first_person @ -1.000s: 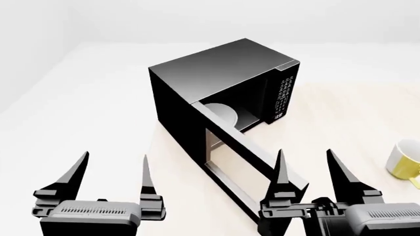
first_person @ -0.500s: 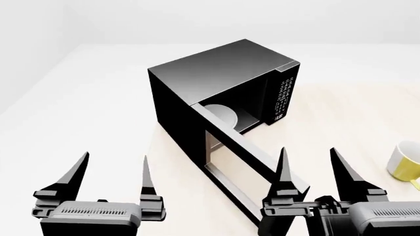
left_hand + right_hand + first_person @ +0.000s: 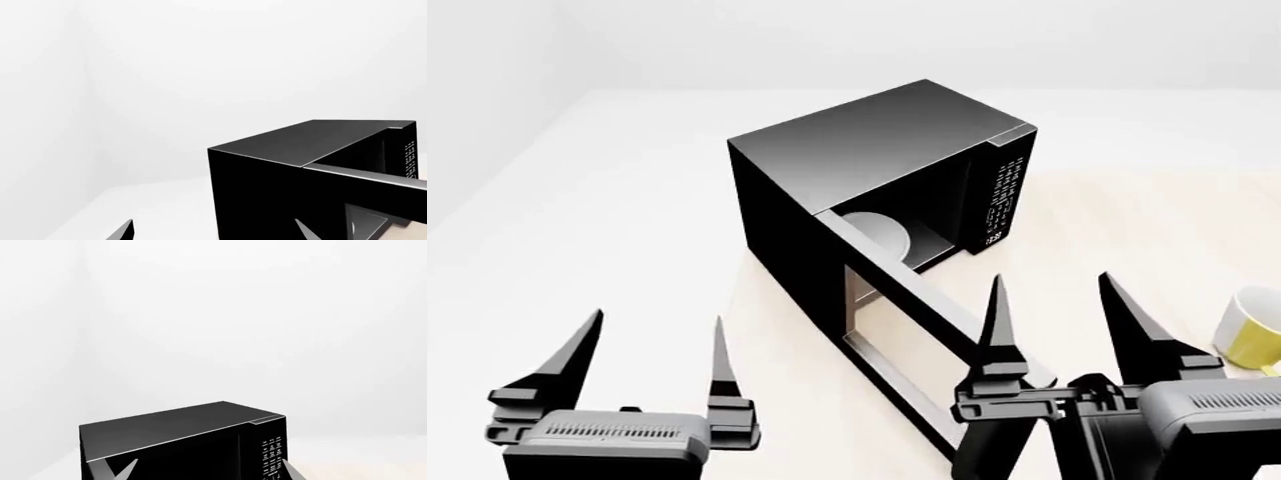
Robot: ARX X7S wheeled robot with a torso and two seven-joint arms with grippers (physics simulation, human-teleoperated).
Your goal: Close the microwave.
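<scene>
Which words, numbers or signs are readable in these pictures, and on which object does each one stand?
Nothing can be read with certainty.
Microwave keypad panel: rows of small white marks, too small and blurred to read in the head view and right wrist view.
Yellow-and-white cup: no text visible.

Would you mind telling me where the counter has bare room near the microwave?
Bare counter lies to the microwave's left, and between its keypad and the yellow mug. It is crowded by the open door, where the right gripper hovers.
</scene>
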